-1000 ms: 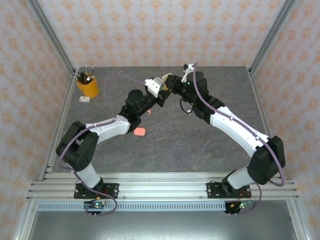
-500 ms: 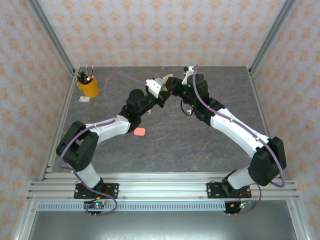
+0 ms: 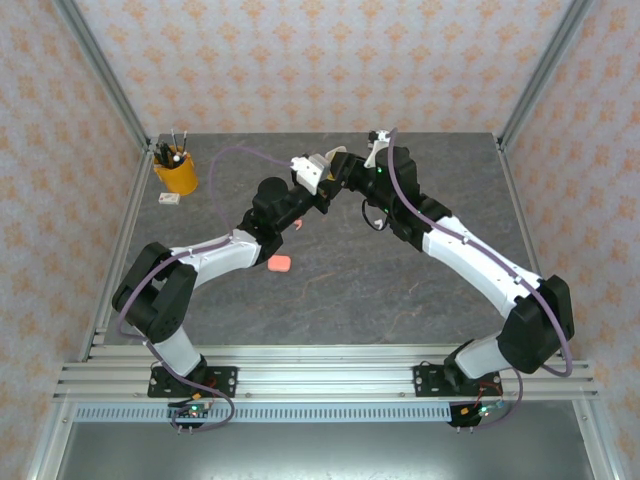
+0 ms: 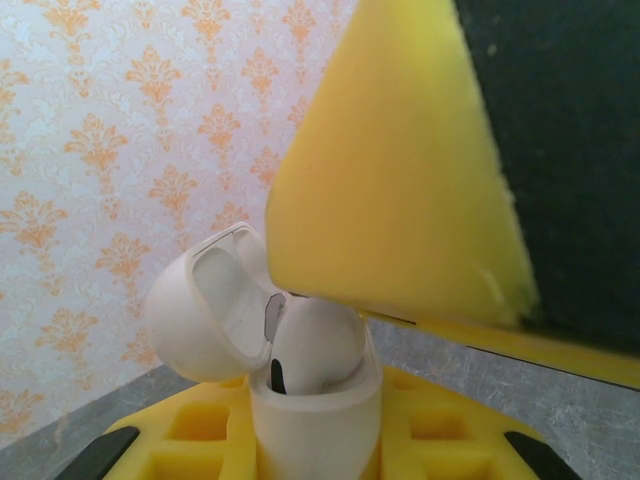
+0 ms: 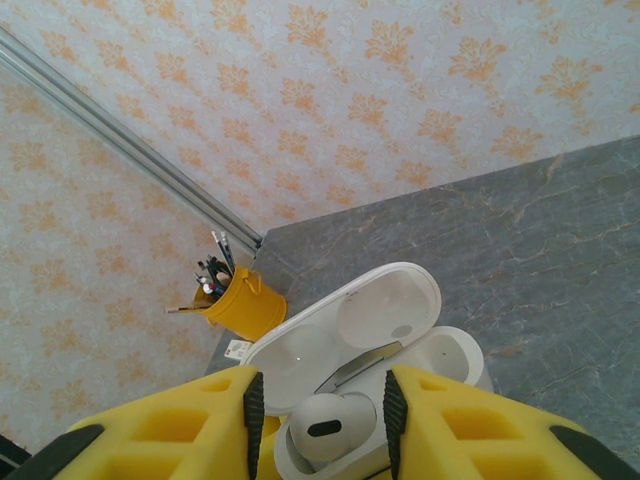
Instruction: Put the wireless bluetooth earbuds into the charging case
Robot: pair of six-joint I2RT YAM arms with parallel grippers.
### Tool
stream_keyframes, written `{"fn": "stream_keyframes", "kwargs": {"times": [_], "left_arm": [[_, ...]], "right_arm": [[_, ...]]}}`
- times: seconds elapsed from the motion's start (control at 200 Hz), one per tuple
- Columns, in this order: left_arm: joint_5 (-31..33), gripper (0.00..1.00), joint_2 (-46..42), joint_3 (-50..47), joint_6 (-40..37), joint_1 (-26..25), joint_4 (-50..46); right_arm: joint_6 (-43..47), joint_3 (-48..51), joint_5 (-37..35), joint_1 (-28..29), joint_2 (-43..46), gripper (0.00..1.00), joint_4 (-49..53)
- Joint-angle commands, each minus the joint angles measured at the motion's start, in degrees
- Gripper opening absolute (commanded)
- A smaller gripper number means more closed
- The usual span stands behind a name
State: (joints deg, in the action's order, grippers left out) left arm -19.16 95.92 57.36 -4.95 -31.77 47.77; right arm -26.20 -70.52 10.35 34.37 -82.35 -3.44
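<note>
The left pincer (image 4: 320, 455) pinches a glossy white plastic charging case (image 4: 310, 405), lid open. One white stemmed earbud (image 5: 322, 430) sits in its socket, between the pads of the spread right pincer (image 5: 323, 395). A pad brushing it on retreat could pull it out.

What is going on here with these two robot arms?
The left gripper holds a white charging case with its lid open. One white earbud sits in a slot of the case. The right gripper is over it, with its jaws open on either side of the earbud and apparently not touching it. A coral-pink case lies on the table, nearer the arm bases.
</note>
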Motion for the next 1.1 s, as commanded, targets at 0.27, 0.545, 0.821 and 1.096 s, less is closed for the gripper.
{"fn": "stream_keyframes", "kwargs": {"times": [0.27, 0.545, 0.821, 1.096], "left_arm": [[0.08, 0.0, -2.28, -0.32, 0.82, 0.18, 5.32], [1.05, 0.0, -6.58, -4.38, 0.47, 0.17, 3.68], [1.49, 0.0, -10.11, -6.31, -0.72, 0.13, 1.39], [1.78, 0.0, -12.15, -7.9, -0.98, 0.31, 1.58]], "right_arm": [[-5.23, -3.41, -3.04, -4.13, 5.93, 0.58, 6.93], [-10.89, -2.43, -0.17, -14.82, 7.01, 0.61, 17.8], [-7.67, -12.31, 2.44, -16.66, -6.89, 0.63, 38.34], [-5.41, -23.26, -0.42, -16.63, -23.43, 0.66, 55.99]]}}
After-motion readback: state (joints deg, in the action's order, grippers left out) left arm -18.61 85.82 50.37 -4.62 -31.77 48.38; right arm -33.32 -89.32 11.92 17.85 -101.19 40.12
